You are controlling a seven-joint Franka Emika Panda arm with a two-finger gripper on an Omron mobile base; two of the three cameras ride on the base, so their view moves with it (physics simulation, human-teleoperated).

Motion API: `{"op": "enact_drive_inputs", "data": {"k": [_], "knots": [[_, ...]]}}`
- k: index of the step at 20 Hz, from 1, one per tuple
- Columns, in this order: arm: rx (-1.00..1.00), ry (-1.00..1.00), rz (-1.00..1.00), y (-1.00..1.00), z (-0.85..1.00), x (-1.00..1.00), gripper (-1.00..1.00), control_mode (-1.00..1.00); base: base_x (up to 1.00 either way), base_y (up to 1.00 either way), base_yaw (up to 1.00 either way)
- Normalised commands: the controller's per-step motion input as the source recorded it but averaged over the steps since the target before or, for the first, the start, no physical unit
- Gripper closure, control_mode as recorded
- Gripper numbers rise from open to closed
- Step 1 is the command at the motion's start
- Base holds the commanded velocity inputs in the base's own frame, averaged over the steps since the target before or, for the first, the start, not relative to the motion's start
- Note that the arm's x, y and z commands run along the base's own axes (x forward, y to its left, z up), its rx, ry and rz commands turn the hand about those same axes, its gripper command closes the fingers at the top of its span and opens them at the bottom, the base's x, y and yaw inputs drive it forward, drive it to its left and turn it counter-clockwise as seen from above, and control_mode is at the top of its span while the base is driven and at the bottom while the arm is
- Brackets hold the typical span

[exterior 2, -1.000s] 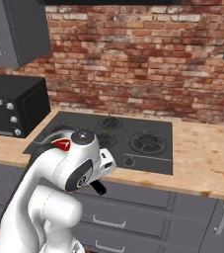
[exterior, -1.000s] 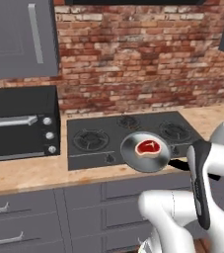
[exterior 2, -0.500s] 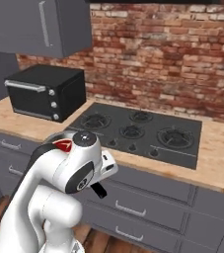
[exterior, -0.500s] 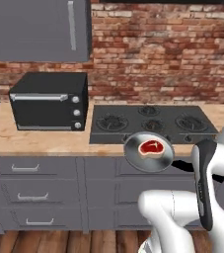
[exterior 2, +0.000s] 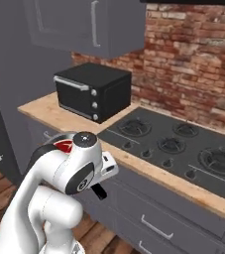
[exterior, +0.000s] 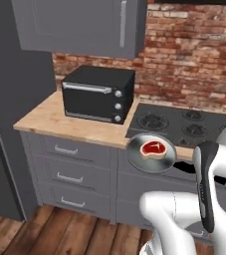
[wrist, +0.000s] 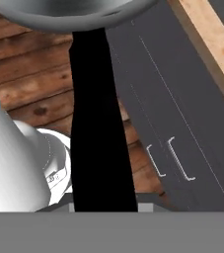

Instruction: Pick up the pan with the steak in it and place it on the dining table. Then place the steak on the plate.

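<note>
the claw (wrist: 103,205) clamps the black handle of the pan (exterior: 152,153), carried level off the table (exterior: 74,122) edge. a tilt or jolt in transit could slide the steak (exterior: 153,148) out.

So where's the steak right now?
The steak lies in the pan, held in the air in front of the counter edge, just off the stovetop, right of the black oven.
</note>
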Motion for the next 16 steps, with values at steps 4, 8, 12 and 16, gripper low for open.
{"op": "enact_drive_inputs", "data": {"k": [4, 8, 12, 16], "knots": [[0.00, 0.00, 0.00, 0.00, 0.00, 0.00, 1.00, 1.00, -0.05, 0.00, 0.50], [0.00, 0.00, 0.00, 0.00, 0.00, 0.00, 1.00, 1.00, -0.05, 0.00, 0.50], [0.00, 0.00, 0.00, 0.00, 0.00, 0.00, 1.00, 1.00, -0.05, 0.00, 0.50], [0.00, 0.00, 0.00, 0.00, 0.00, 0.00, 1.00, 1.00, -0.05, 0.00, 0.50]]}}
